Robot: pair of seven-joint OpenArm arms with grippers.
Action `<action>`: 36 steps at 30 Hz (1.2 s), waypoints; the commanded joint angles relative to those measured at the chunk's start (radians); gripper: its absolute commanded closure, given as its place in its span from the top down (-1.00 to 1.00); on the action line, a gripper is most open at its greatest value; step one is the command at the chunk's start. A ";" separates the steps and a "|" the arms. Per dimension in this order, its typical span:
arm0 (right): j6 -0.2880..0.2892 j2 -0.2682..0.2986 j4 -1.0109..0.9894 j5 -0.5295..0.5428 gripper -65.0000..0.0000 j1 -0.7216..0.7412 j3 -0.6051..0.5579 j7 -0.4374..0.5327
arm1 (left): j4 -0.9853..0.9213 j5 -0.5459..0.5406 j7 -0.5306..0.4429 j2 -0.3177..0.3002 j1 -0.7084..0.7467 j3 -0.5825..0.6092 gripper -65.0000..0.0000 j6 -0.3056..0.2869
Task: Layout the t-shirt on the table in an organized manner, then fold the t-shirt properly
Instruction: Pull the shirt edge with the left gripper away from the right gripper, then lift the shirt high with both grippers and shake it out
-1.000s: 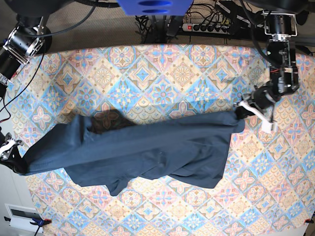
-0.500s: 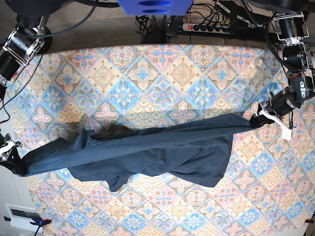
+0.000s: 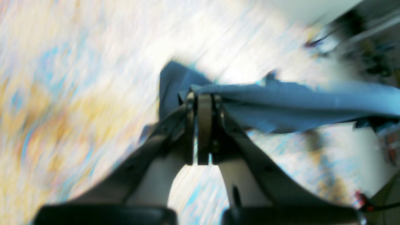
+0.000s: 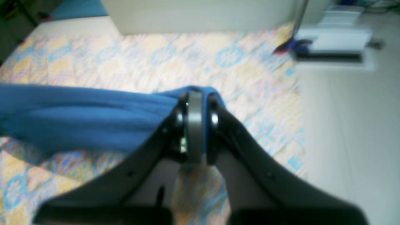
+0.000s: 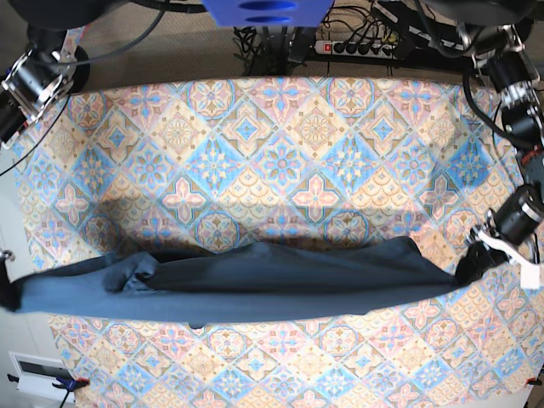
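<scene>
table [image 5: 280, 144]: big top under a tiled cloth of blue, pink and cream diamonds, fills most of the base view. Bare floor shows along the near-left edge.
background: power strip [image 5: 361, 47] and a tangle of black cables run along the far edge, behind the table.
t-shirt [image 5: 255, 280]: dark navy, pulled out into one long band across the near half of the table, pretty much edge to edge. It looks lifted, since its shadow falls on the cloth just beyond it.
left gripper [image 5: 470, 265]: over at the right end of the shirt, jaws pinched tight on a bunch of fabric; its wrist cam is blurry but shows the cloth trailing off the fingertips.
right gripper [image 4: 195, 103]: at the left table edge, clamped on the other end, fabric wrapped over the tips.
</scene>
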 commanded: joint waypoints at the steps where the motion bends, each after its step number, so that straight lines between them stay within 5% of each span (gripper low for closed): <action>1: 0.001 0.030 0.020 0.034 -0.98 0.054 0.003 0.050 | 0.014 -0.003 -0.019 -0.027 -0.071 -0.015 -1.00 0.005; 9: 0.001 0.032 -0.079 0.035 -0.98 0.345 -0.145 0.051 | -0.032 0.132 0.120 -0.018 -0.551 0.028 -1.00 0.008; 20: 0.001 0.009 -0.488 0.032 -0.98 0.806 -0.368 0.074 | -0.538 0.258 0.002 0.026 -1.068 0.218 -1.00 0.008; 31: 0.001 -0.029 -0.502 0.031 -0.98 0.840 -0.435 0.137 | -0.612 0.283 -0.067 0.101 -1.167 0.345 -1.00 0.008; 34: 0.001 -0.029 -0.502 0.031 -0.98 0.840 -0.435 0.140 | -0.584 0.218 0.044 0.097 -1.167 0.400 -1.00 -0.001; 36: 0.001 -0.029 -0.501 0.028 -0.98 0.840 -0.434 0.143 | -0.543 0.241 -0.024 0.094 -1.167 0.408 -1.00 0.008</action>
